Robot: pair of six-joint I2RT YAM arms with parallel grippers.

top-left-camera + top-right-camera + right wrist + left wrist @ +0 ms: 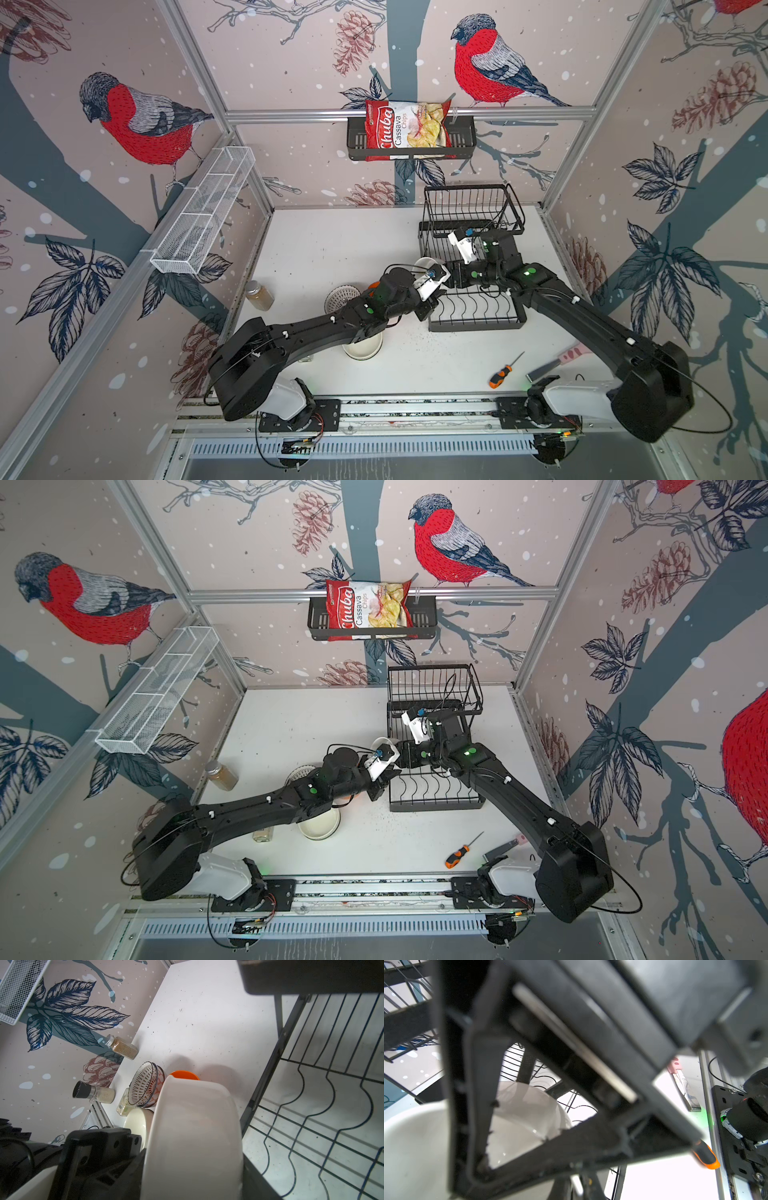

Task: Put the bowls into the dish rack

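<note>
Right wrist view: white bowl (193, 1136) on edge, left gripper (139, 1153) pinched rim; right gripper (448, 272) straddled it, closure unclear; dish rack (267, 1068) just beside.

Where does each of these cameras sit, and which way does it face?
Both top views: one stereo head above the arm bases, looking down on table, dish rack, white bowl, left arm, right arm.
Left wrist: on the left arm, looking past its own black fingers at that bowl and the screwdriver.
Right wrist: on the right arm, looking along the bowl toward the patterned bowl; black gripper hardware shows.
Shared: all show the white bowl and rack.
</note>
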